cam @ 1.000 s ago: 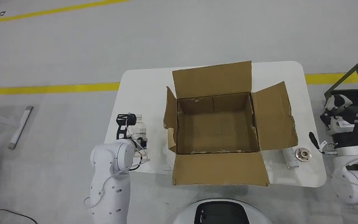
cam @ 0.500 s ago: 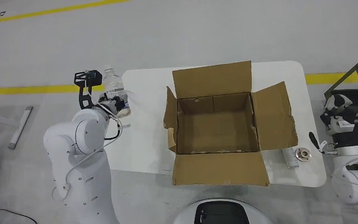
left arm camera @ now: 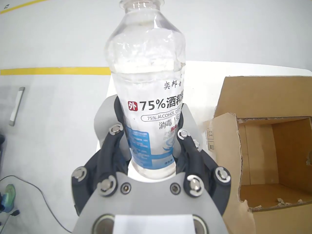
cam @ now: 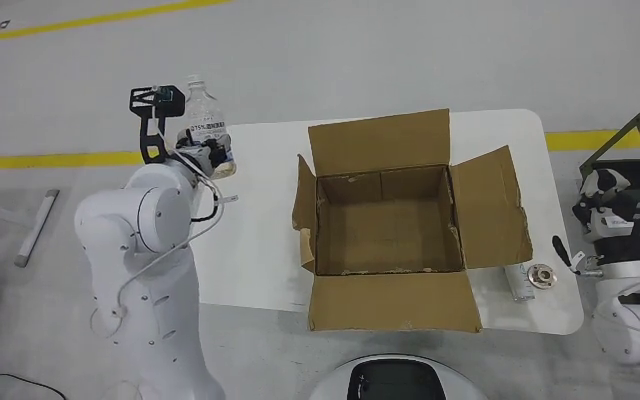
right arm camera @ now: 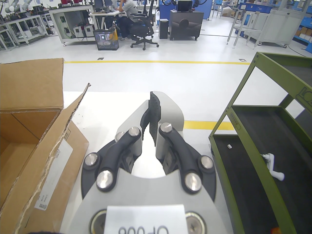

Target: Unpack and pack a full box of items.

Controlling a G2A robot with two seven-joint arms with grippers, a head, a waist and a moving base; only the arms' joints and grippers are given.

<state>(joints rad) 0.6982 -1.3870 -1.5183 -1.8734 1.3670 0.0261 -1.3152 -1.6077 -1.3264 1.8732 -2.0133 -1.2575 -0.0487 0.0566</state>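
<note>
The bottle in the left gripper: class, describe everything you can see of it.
The bottle is clear plastic with a white cap, a ridged neck and a white-and-blue label. It looks filled with clear liquid. The left gripper is shut on its lower half, a finger on either side, holding it by a corner of the table.

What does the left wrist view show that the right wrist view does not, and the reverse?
Left wrist view, not the right: a clear labelled bottle held by its lower half in the left gripper. Right wrist view, not the left: the right gripper, shut and holding nothing, and a green cart with a small white part on its shelf. Both: the open cardboard box, the white table and a yellow floor line.
</note>
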